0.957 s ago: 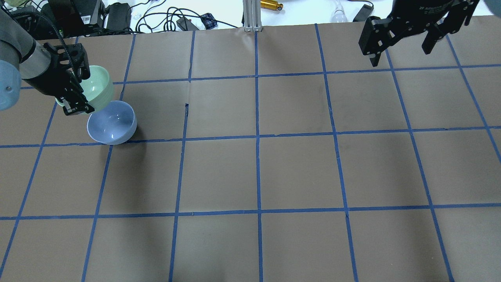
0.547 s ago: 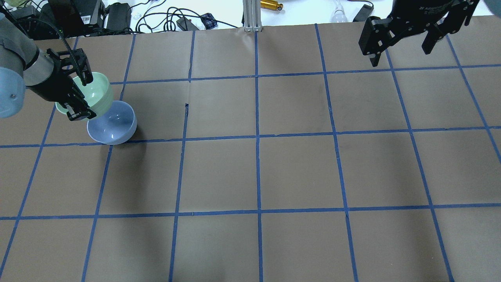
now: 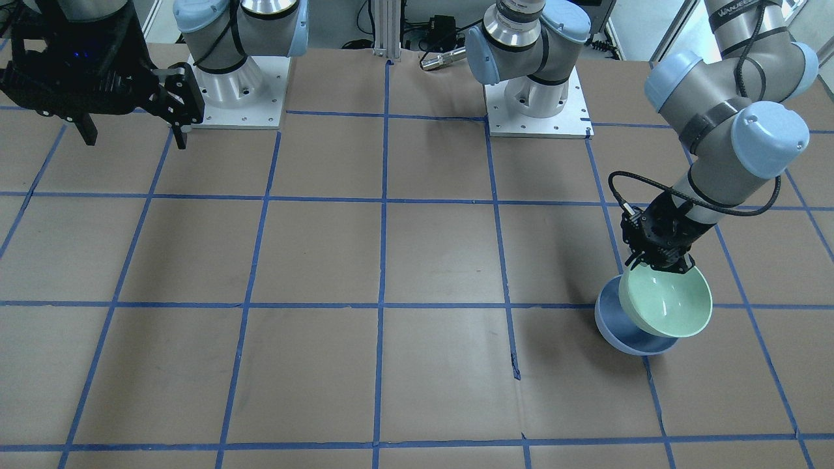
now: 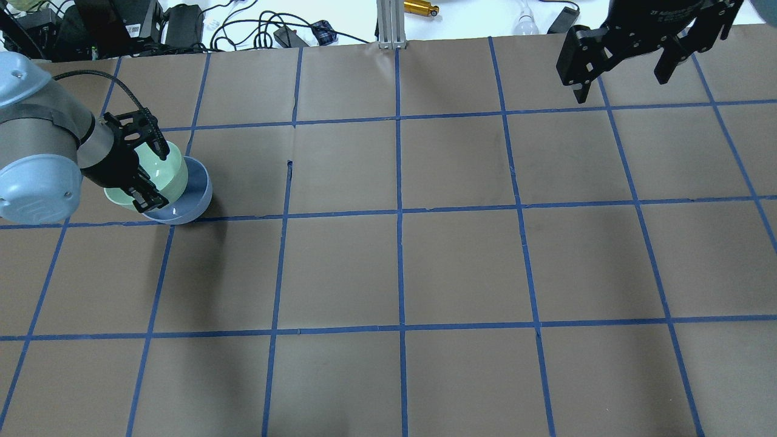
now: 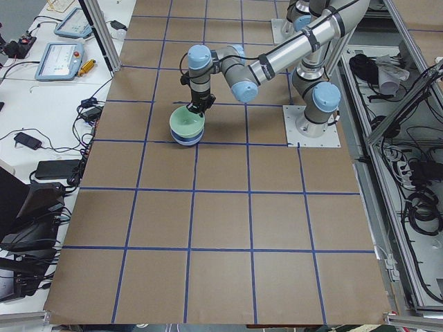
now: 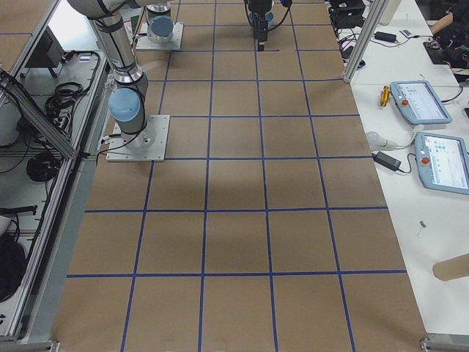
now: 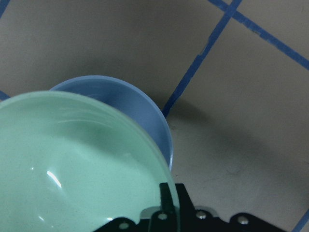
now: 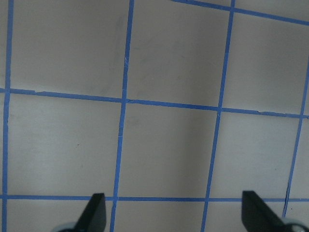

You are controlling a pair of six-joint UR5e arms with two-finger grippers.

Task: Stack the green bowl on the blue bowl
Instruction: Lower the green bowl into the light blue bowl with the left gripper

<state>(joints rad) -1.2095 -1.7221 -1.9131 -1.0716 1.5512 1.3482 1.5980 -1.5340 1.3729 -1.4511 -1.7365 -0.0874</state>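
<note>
Left fingers [image 4: 147, 176] pinched the green bowl [image 4: 165, 176] — tilted, overhanging the blue bowl [image 4: 197, 197] at nine o'clock — releasing risked toppling; right fingers [image 4: 625, 64] wide.

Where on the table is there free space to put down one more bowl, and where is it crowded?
Bare squares fill the table's middle, between the blue bowl and the open right gripper. It is crowded only at the left gripper, which holds the green bowl over the blue one.

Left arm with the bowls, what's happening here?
The left tool grips the rim of the glossy mint-green bowl and holds it tilted over the pale periwinkle-blue bowl, overlapping it but not seated in it. The right tool hangs open and empty over the far side of the brown gridded table.
</note>
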